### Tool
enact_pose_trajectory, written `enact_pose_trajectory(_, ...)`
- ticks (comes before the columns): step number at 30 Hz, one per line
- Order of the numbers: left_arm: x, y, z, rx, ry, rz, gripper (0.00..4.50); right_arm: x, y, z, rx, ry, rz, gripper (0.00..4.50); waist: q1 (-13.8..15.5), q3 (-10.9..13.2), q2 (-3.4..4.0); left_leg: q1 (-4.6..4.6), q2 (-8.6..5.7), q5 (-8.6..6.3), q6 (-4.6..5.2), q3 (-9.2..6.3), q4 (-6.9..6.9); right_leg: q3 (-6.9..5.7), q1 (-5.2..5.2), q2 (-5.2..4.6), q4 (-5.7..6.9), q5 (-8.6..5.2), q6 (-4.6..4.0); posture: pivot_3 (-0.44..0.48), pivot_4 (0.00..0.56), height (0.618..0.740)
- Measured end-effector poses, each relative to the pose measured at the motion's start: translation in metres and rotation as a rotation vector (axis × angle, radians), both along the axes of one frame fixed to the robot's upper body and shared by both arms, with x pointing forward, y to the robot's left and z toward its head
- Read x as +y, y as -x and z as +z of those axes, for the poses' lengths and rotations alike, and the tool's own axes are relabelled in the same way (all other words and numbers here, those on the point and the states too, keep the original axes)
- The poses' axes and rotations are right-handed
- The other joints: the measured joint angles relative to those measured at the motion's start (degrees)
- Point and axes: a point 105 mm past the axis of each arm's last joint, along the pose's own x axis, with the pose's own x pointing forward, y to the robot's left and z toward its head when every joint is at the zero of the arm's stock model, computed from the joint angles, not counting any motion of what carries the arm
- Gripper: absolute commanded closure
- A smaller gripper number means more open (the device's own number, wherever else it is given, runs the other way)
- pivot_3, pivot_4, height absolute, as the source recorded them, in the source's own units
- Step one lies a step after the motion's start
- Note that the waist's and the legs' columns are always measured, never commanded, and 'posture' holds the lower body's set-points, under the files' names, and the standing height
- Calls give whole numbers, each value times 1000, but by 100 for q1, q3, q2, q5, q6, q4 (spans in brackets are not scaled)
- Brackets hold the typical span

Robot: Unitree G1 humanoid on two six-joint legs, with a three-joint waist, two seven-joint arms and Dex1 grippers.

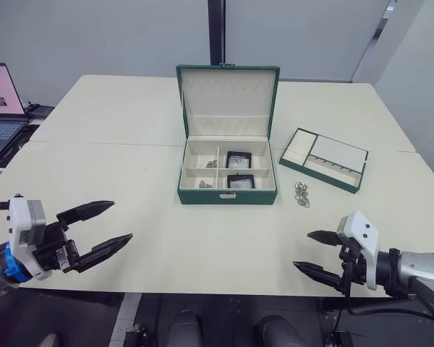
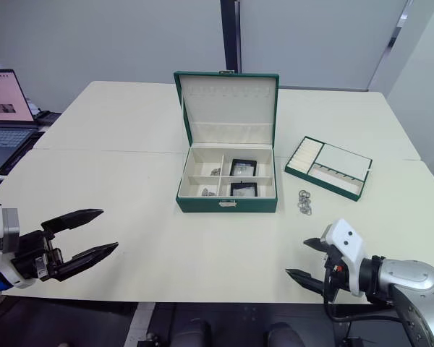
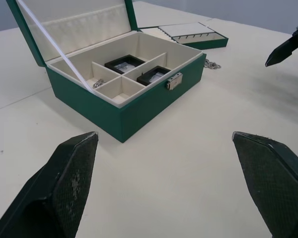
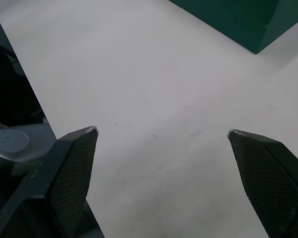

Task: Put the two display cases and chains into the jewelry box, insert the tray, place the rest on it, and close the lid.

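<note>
Left eye view: the jewelry box (image 1: 228, 195) sits at the centre of the frame on the cream table (image 1: 130, 159), a dark green rectangular box with a small silver clasp on its front wall. Its lid (image 1: 228, 101) stands upright at the back, cream-lined, with a pocket along the lower part and a row of hooks near the top. Inside, cream dividers split the box into compartments. The two display cases (image 1: 239, 160), small square black frames with pale windows, lie in the two right-hand compartments, one behind the other. Small bunches of silvery chain (image 1: 212, 164) lie in the narrow compartments just left of them, one in the rear and one in the front.

The tray (image 1: 323, 159) lies to the right of the box, apart from it and turned at an angle: a shallow green-rimmed insert with cream lining, ring rolls at its left end and flat compartments beside them. Another bunch of chain with rings (image 1: 301, 194) rests on the bare table between the tray's near corner and the box's front right corner, touching neither.

The left hand (image 1: 103, 228) hovers at the lower left of the frame, fingers spread, holding nothing. The right hand (image 1: 315, 253) hovers at the lower right, also spread and empty. A laptop (image 1: 1, 101) sits at the upper left edge.
</note>
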Motion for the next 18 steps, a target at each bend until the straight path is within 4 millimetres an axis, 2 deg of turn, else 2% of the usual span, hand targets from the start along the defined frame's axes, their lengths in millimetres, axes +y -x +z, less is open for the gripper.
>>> enact_pose_trajectory(8,-1,-2,2,-13,3,-11,0,-1,-1,3,-12,11,3,50,1,-1,-1,0,0,0,0,-1,0,-1,0,0,0,0,0,0,150,726)
enact_pose_trajectory(18,-13,-7,7,-26,18,-61,0,-4,-2,3,6,11,-6,50,2,-1,-3,-2,0,0,0,0,1,1,6,0,1,0,0,0,150,726)
